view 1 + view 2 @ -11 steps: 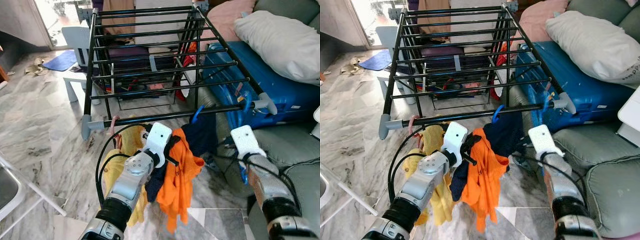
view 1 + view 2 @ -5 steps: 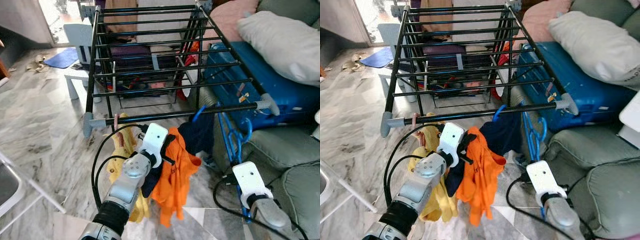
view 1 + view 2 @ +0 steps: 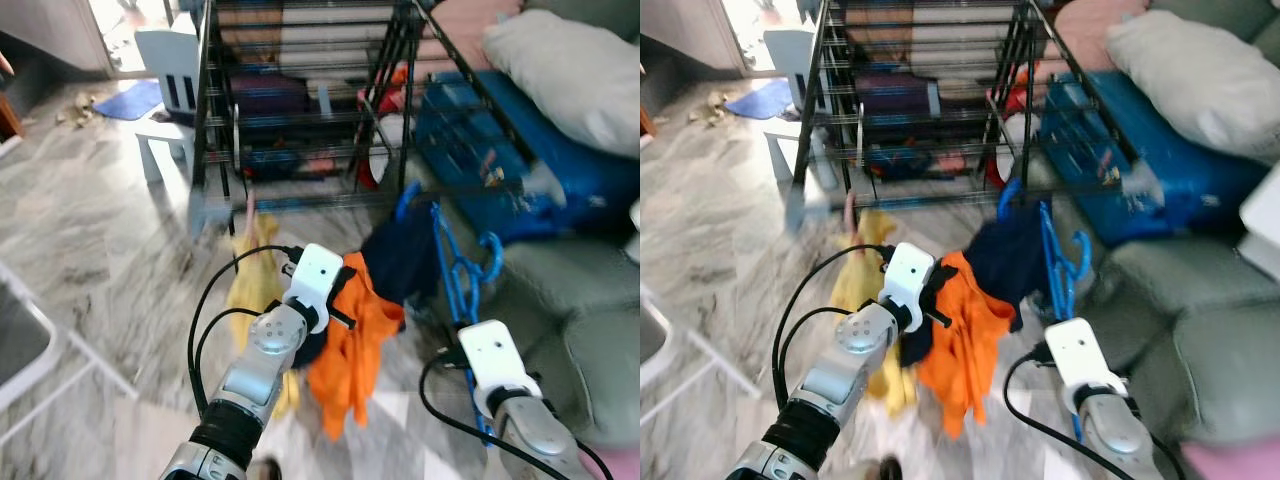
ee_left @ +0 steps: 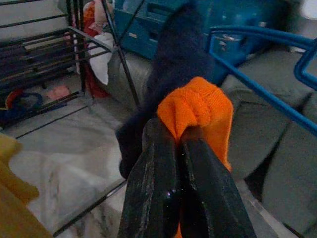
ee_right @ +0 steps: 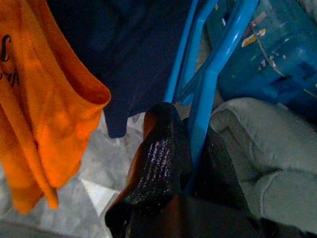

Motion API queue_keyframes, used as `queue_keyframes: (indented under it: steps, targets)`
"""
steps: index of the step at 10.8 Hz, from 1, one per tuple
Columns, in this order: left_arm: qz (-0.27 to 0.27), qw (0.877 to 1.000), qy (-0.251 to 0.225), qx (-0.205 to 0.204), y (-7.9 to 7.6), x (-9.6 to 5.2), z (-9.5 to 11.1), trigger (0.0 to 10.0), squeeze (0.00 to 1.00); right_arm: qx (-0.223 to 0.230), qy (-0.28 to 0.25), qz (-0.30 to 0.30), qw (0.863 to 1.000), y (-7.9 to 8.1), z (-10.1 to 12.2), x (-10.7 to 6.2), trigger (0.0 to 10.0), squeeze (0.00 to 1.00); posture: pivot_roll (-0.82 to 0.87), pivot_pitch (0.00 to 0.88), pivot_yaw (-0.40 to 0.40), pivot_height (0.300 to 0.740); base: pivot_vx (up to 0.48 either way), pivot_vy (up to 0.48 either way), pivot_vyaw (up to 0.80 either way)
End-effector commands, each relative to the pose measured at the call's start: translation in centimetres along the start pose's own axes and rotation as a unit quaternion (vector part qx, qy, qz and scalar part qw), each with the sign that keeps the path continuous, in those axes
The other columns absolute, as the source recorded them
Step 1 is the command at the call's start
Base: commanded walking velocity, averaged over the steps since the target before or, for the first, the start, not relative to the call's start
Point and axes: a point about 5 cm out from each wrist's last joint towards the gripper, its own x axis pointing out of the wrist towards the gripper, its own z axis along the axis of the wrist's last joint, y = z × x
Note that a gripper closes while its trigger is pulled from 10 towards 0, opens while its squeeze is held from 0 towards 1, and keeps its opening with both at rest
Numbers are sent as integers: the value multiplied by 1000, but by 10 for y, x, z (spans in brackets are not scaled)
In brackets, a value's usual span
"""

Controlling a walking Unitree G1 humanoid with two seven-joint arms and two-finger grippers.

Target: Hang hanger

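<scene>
My right gripper (image 5: 194, 145) is shut on a blue plastic hanger (image 3: 456, 272) and holds it upright in front of the sofa. The hanger's hook (image 3: 490, 256) is below the black drying rack's front rail (image 3: 330, 198). My left gripper (image 4: 178, 138) is shut on a fold of an orange garment (image 3: 350, 345). That garment hangs beside a navy garment (image 3: 400, 255), which hangs from another blue hook near the rail. A yellow garment (image 3: 255, 275) hangs from the rail further left.
The black drying rack (image 3: 300, 90) stands ahead on a marble floor. A blue suitcase (image 3: 520, 150) with a white pillow (image 3: 570, 70) on it lies to the right, and a grey sofa (image 3: 590, 300) is nearer. A white stool (image 3: 165, 70) is at the back left. A folding frame (image 3: 40, 350) is at the left.
My right arm has moved away from the rail's right end with the blue hanger. The left gripper keeps its hold on the orange garment. The camera has shifted and the picture is blurred.
</scene>
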Motion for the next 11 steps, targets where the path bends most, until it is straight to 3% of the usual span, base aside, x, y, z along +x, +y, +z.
queue_keyframes:
  steps: [1, 11]
  targets:
    - [2, 1000, -7, 6, 2, -1, 4, 10000, 0, -4, -8, -3, 1000, -1, 6, -1, 10000, 0, -42, 0, -23, 740, -416, 0, 0]
    - [6, 1000, -9, 16, 4, -2, 4, 10000, 0, -6, 4, 23, 1000, 13, 5, 2, 10000, 0, -18, 0, -37, 740, -414, 0, 0]
